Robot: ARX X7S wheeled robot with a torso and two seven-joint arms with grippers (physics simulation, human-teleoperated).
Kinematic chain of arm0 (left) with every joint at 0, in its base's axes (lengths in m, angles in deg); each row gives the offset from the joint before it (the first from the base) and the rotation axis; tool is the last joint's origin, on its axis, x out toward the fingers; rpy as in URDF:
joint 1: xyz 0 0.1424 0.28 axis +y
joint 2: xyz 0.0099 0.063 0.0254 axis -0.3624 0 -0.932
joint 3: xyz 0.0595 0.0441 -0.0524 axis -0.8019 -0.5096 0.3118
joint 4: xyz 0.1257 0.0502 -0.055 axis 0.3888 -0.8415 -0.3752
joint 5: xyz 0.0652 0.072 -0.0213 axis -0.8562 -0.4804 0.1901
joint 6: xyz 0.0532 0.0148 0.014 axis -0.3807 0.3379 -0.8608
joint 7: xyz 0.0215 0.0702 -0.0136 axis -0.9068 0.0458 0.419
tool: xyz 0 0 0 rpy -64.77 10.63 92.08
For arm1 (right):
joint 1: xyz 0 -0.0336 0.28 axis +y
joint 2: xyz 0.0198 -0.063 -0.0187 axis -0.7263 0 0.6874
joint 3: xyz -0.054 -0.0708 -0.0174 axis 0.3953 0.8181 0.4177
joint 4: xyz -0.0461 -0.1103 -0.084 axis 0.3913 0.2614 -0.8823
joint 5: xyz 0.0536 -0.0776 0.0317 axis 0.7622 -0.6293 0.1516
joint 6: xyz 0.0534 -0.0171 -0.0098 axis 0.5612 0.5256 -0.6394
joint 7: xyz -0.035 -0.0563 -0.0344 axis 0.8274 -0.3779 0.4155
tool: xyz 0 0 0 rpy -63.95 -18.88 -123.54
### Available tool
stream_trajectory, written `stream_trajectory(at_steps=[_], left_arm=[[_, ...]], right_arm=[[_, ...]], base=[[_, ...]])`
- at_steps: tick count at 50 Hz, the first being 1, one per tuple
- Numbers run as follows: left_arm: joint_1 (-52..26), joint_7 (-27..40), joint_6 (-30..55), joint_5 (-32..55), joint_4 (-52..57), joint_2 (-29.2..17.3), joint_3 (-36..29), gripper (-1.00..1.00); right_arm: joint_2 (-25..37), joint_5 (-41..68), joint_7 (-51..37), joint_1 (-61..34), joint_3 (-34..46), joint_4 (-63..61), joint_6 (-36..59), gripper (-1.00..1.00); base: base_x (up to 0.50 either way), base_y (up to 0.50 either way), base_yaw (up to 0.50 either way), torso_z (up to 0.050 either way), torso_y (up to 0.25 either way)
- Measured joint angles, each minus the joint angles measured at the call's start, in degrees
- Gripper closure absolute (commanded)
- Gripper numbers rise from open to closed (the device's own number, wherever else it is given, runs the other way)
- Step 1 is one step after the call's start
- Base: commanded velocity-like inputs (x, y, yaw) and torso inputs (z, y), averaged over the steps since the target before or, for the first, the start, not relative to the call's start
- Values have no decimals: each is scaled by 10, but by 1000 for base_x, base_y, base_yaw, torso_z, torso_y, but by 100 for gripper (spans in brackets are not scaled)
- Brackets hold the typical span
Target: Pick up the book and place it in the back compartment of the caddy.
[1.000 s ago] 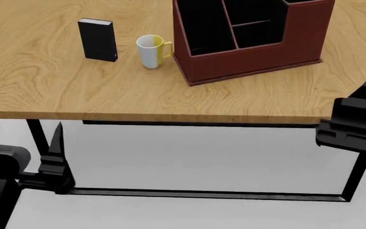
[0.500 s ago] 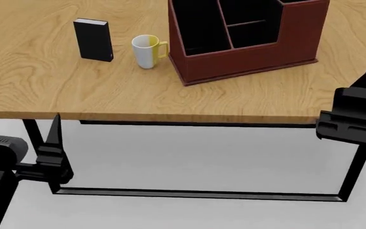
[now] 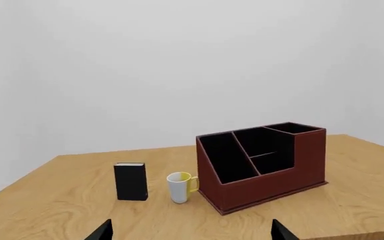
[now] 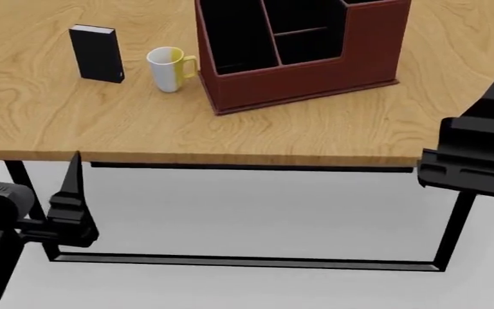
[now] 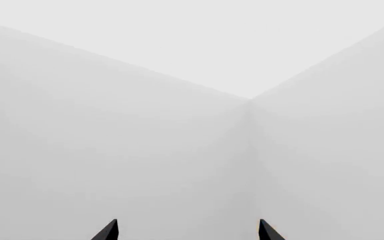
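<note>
While the book (image 4: 96, 53) is standing upright at the upper left of the head view beside the mug (image 4: 168, 69), apart from the caddy (image 4: 298, 51) on the surface (image 4: 229, 132), both grippers, left (image 4: 24, 193) and right (image 5: 186, 231), are hanging spread apart, gripping nothing

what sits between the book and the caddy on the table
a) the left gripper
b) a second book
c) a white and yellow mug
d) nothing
c: in the head view the white-and-yellow mug stands on the table between the upright black book and the red-brown caddy, apart from both.
</note>
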Motion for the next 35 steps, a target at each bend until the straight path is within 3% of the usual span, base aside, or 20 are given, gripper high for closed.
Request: stream_trajectory(at_steps=[14, 35], left_arm=[[2, 3, -4, 3, 0, -2, 2, -100], [5, 7, -10, 6, -2, -6, 4, -100]], right_arm=[[6, 7, -9, -6, 11, 0, -6, -100], [17, 24, -28, -24, 29, -1, -3, -100]], base=[[0, 1, 0, 0, 0], [180, 0, 0, 0, 0]])
